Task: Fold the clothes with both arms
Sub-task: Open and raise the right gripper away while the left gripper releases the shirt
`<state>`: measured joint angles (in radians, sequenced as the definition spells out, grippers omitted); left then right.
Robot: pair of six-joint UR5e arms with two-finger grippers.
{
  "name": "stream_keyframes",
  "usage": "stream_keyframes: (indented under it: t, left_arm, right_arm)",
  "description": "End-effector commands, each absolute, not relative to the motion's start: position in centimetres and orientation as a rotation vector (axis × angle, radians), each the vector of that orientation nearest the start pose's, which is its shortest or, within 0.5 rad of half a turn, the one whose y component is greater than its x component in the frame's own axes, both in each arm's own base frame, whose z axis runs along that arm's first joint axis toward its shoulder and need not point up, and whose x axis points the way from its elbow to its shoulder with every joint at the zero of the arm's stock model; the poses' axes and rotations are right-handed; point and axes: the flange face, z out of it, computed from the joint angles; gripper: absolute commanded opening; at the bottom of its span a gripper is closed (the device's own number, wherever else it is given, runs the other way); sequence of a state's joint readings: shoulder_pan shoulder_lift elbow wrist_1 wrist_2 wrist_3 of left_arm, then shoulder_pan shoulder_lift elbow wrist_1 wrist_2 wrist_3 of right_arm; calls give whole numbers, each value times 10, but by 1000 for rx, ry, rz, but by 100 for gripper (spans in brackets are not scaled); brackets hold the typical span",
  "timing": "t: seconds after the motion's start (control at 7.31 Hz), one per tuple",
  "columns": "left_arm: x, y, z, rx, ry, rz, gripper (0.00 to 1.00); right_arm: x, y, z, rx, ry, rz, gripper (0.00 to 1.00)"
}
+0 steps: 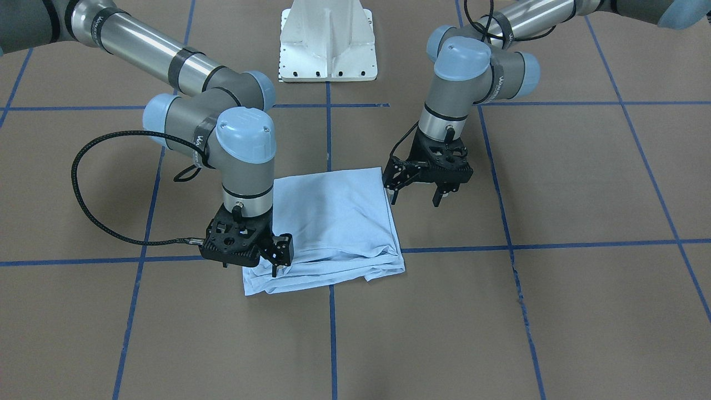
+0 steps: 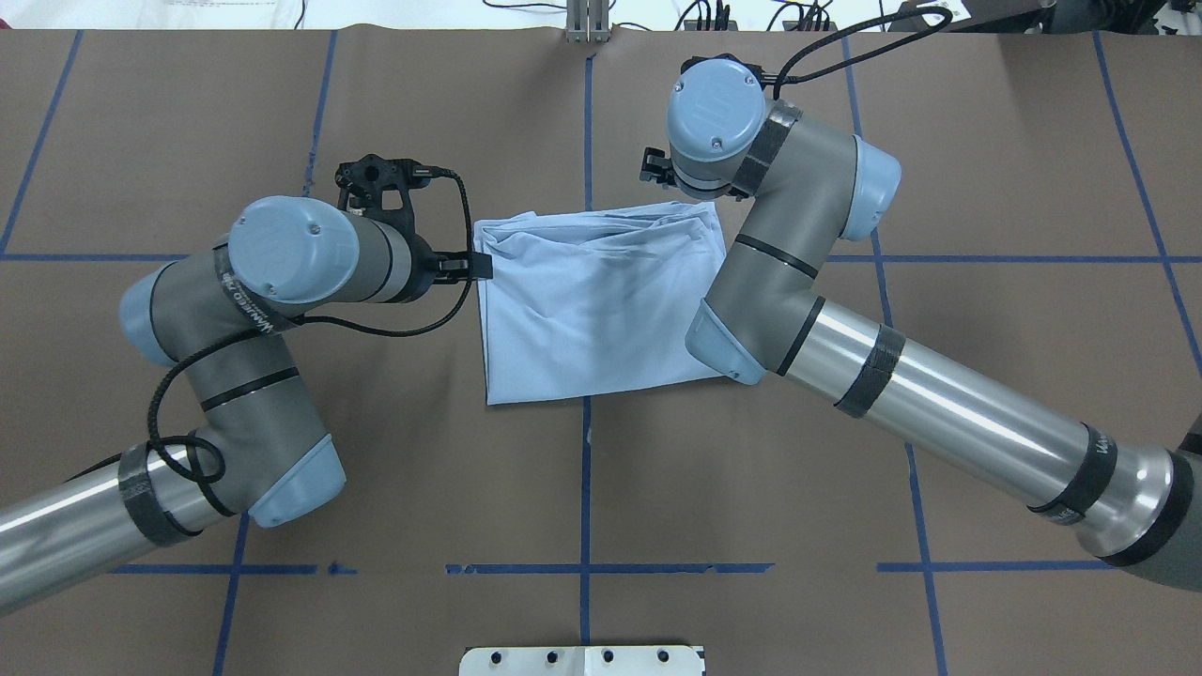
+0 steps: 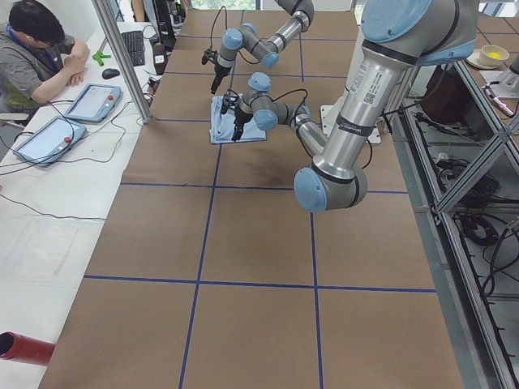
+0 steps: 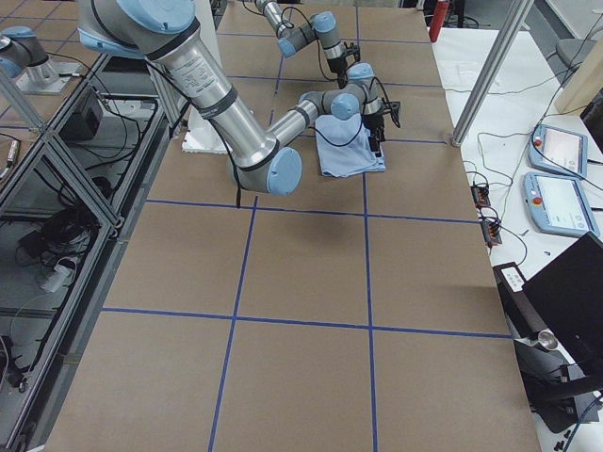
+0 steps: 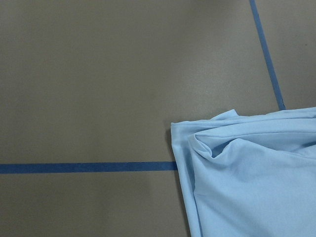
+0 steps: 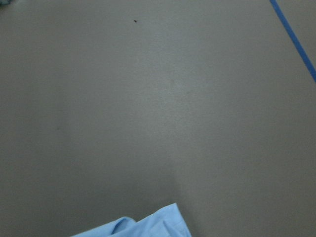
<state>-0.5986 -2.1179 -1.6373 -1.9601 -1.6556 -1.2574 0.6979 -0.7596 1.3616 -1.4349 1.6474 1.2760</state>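
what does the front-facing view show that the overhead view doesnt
Only front-facing: the left gripper with its fingers spread, beside a corner of the T-shirt; the right gripper low at the opposite corner; the stacked layers along the shirt's near edge.
Only overhead: cables past the table's far edge. There the right arm covers most of its gripper.
Both: the folded shirt lying on the brown table with blue tape lines, and the white base.

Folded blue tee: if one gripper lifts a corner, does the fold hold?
Probably not. The T-shirt looks thin and floppy, with soft creases, so it would likely drape. Its stacked layers lie loose at one edge and would probably slide apart.
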Motion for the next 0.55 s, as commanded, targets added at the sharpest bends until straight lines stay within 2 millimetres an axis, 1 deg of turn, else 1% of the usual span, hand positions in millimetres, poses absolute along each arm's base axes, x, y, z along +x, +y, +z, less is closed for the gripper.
stream_keyframes:
  t: [0.0, 0.14, 0.27, 0.41]
  left_arm:
    - [536, -519, 270, 316, 1004, -370, 59]
    - [536, -532, 283, 326, 1033, -397, 46]
    - [531, -540, 286, 329, 1028, -412, 45]
    - [532, -541, 286, 330, 1026, -409, 45]
  right_arm:
    - [-502, -583, 227, 283, -732, 342, 100]
    - [-501, -582, 232, 280, -726, 341, 100]
    - [-501, -582, 235, 279, -723, 341, 100]
    - [-501, -582, 235, 280, -723, 342, 100]
